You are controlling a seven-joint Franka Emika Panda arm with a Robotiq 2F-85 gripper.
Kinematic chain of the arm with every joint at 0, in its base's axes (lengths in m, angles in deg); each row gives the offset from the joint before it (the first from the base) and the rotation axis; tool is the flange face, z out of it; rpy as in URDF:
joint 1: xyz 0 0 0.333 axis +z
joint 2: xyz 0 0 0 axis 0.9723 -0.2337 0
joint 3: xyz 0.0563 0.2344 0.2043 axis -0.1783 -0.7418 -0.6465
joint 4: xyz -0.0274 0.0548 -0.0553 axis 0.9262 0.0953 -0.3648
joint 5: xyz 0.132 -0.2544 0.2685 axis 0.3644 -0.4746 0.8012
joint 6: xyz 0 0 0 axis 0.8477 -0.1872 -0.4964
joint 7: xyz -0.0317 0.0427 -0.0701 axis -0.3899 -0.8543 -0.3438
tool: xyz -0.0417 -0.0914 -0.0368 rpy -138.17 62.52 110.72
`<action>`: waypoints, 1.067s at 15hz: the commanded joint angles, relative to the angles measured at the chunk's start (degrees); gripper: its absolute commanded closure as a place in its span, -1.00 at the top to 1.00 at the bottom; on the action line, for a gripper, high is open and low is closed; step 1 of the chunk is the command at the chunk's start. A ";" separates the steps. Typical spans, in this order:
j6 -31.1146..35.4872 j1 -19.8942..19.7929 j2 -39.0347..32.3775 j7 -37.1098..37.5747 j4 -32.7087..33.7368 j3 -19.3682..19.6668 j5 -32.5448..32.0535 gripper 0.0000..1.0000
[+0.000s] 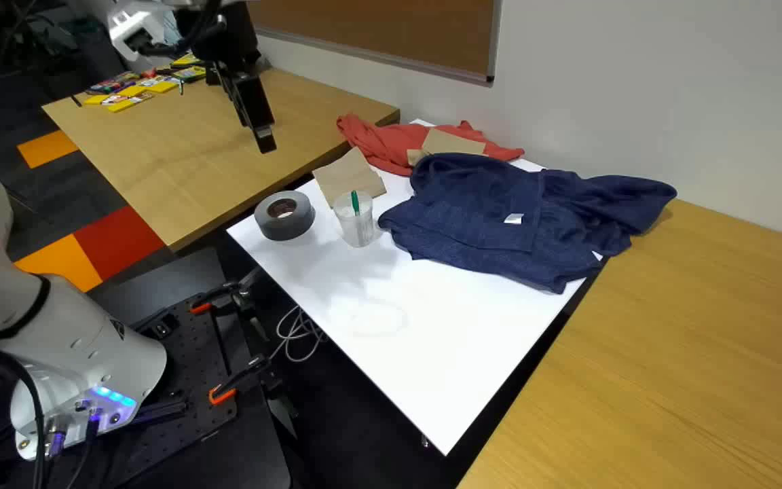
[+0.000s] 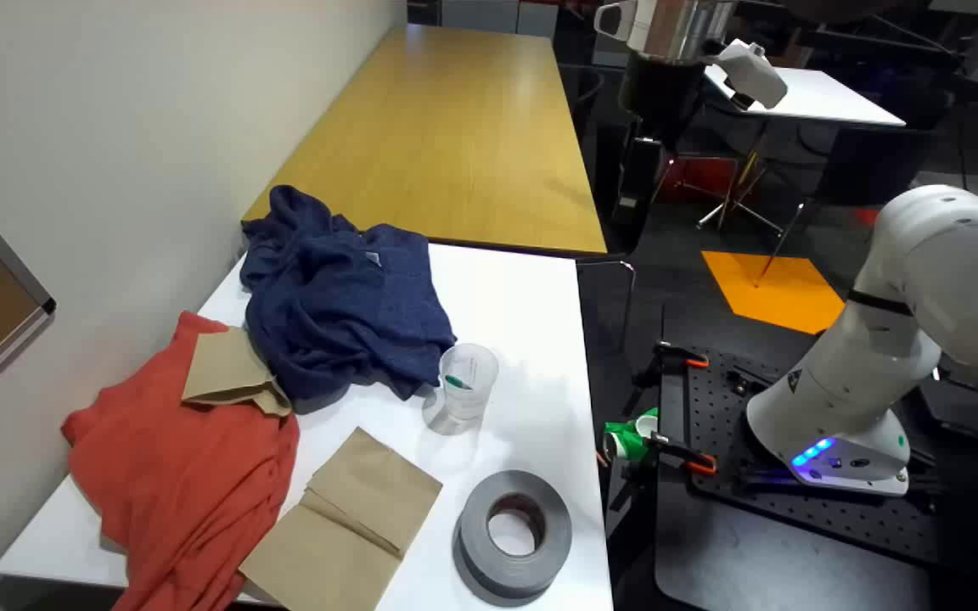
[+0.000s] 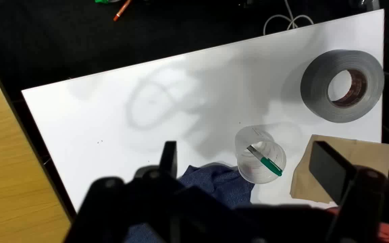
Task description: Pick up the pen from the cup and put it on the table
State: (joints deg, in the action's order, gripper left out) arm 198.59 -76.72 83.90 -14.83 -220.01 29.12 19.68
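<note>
The pen point(image 3: 269, 165) has a green cap with a clip and a grey body. It leans inside the cup point(image 3: 245, 135), cap end up at the rim. The small translucent cup stands upright on the white table point(image 3: 96, 118). In both exterior views the pen point(image 1: 355, 202) point(image 2: 458, 382) shows in the cup point(image 1: 358, 232) point(image 2: 474, 399). My gripper point(image 3: 244, 152) is open and empty, with the cup and pen seen between its fingers in the wrist view. In the exterior views the gripper point(image 1: 265, 139) point(image 2: 627, 208) hangs well above the table, apart from the cup.
A grey tape roll point(image 3: 343, 86) lies near the table's edge. Brown paper point(image 1: 347, 176) lies beside the cup. A dark blue cloth point(image 1: 486, 217) nearly touches the cup; a red cloth point(image 2: 192, 467) lies by the wall. Wooden tables point(image 1: 703, 353) adjoin the white one.
</note>
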 commanded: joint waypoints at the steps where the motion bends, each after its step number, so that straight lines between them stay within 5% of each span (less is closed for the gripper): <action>1: -0.14 0.11 -0.02 0.06 0.11 0.11 -0.07 1.00; 12: -0.14 0.11 -0.03 0.06 0.11 0.11 -0.07 1.00; 16: 7.02 1.64 -2.34 -7.11 -0.03 1.31 -0.42 1.00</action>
State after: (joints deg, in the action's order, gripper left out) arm 201.13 -76.64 83.53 -17.12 -220.03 29.17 19.68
